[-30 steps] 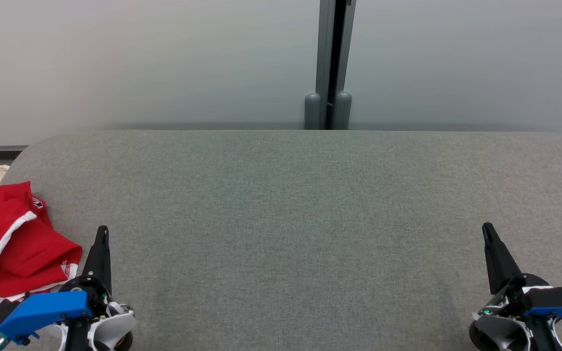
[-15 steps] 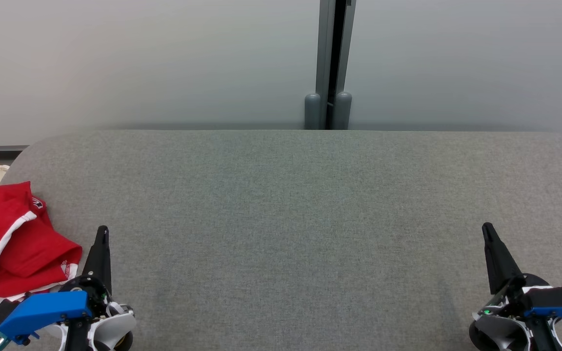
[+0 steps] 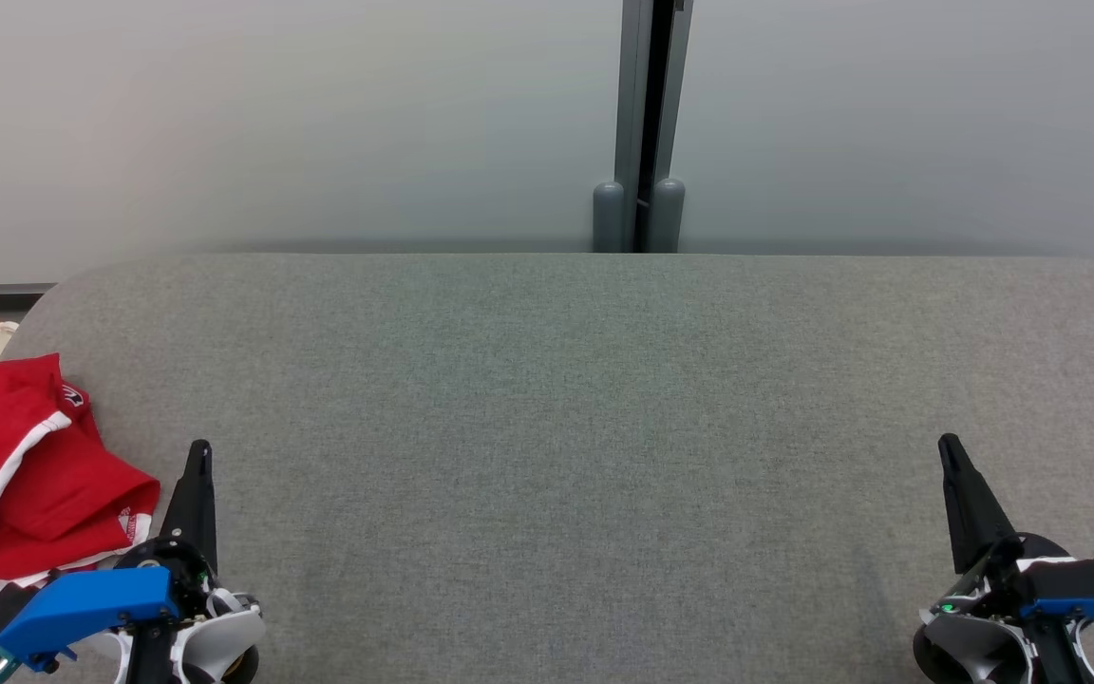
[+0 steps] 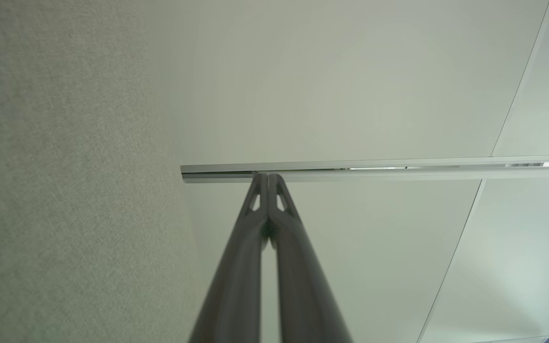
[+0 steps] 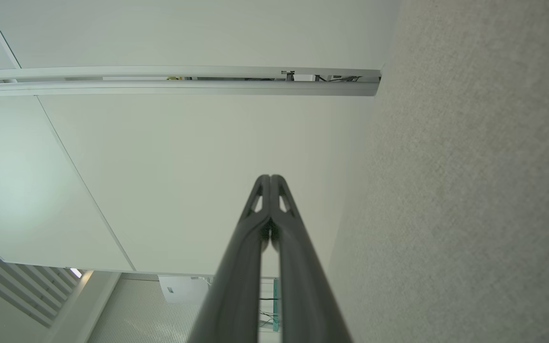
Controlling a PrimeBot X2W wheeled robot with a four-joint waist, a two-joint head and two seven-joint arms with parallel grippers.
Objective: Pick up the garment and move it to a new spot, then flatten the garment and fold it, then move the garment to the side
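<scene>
Both pinched together and empty, the left gripper (image 3: 198, 448) and right gripper (image 3: 948, 443) sit parked at the near corners of the bench (image 3: 547, 427) (likely pre-pickup), the red garment (image 3: 25, 475), seemingly bunched, just beside the left.

garment (image 3: 15, 475) on table (image 3: 556, 427) at far L edge, L gripper (image 3: 198, 448) just beside, R gripper (image 3: 948, 443) far R, wall (image 3: 272, 123) behind

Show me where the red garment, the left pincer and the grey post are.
red garment (image 3: 72, 503), head view, red fabric below its white stripe.
left pincer (image 3: 198, 448), head view, its closed fingertips.
grey post (image 3: 632, 114), head view, its upright shaft.
</scene>
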